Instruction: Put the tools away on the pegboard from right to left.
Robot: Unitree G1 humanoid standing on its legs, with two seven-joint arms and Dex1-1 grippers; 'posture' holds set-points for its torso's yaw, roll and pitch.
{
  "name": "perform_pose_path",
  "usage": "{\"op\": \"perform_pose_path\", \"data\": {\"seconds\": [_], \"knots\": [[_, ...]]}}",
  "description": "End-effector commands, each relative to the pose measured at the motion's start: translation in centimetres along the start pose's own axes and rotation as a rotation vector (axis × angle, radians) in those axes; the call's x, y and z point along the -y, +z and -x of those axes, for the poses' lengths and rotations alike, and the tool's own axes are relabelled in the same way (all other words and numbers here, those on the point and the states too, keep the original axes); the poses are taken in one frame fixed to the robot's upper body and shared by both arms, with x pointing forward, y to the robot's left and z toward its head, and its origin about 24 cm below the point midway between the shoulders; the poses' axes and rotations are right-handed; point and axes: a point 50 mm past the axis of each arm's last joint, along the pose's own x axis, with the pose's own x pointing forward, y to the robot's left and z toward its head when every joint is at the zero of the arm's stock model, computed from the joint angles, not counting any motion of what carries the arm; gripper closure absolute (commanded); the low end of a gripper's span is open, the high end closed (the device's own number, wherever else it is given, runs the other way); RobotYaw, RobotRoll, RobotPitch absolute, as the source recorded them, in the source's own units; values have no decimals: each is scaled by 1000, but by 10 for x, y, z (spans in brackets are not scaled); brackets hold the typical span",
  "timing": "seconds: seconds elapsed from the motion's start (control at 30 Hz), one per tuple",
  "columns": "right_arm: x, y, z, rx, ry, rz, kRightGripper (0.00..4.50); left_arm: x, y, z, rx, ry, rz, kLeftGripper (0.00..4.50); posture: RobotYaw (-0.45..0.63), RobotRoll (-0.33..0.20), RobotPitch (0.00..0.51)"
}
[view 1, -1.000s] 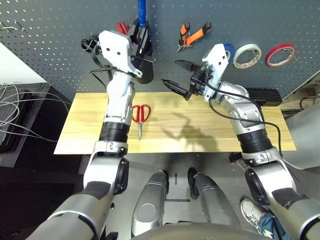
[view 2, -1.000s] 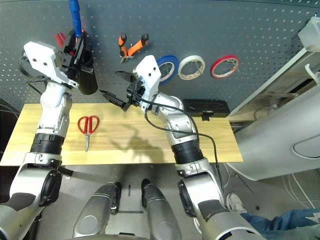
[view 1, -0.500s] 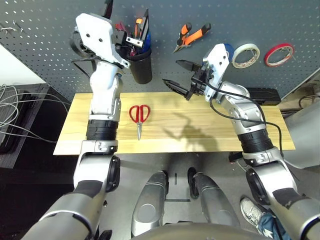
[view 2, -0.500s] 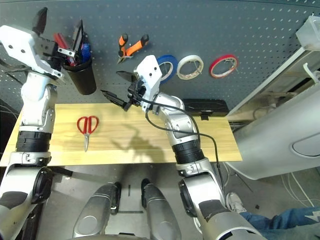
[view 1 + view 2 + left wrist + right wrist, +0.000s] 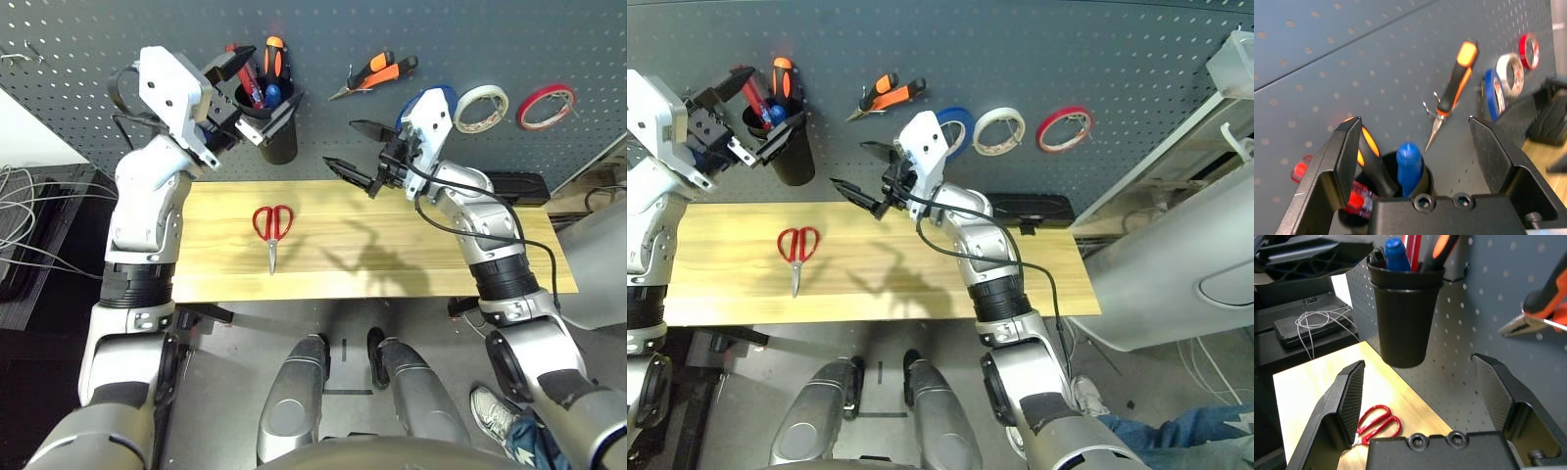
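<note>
Left gripper: your left gripper (image 5: pixel 275 73) has its fingers apart at the cup's mouth; contact with the rim, you cannot tell. Half a second ago it was farther left and higher.
Cup (image 5: pixel 1405 323): on the pegboard (image 5: pixel 392 29), above the bench's (image 5: pixel 362 215) back edge; the right wrist view gives you its whole side.
Screwdriver (image 5: pixel 1409 164): blue handle up, in the cup; a second ago it stood high above it.
Scissors (image 5: pixel 274 230): red-handled, on the bench's left half, blades toward the front edge.
Pliers (image 5: pixel 374 73): on the pegboard, right of the cup, lying flatter than before; your left wrist view shows the hook prongs (image 5: pixel 1437 107).
Right gripper (image 5: pixel 339 142): fingers apart, between pliers and bench.
Blue tape (image 5: pixel 1494 93): on the pegboard, beside the white tape (image 5: pixel 481 110).
White tape print: red, too small to read.
Red tape (image 5: pixel 549 108): nearest the pegboard's right edge.
</note>
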Motion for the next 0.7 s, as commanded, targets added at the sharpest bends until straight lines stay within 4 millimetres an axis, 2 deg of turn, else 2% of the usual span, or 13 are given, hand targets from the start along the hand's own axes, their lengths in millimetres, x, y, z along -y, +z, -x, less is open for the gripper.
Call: {"op": "perform_pose_path", "data": {"seconds": [0.03, 0.2, 0.7], "knots": [[2, -8, 6, -17, -22, -7, 0, 6, -5, 6, -1, -30, -85, 28, 113, 0, 244], [3, -12, 9, -28, -34, -10, 0, 9, -17, 17, -14, 30, -99, 28, 108, 0, 243], [5, -17, 13, -53, -33, -13, 0, 19, -63, 58, -169, 194, 27, 28, 111, 0, 247]]}}
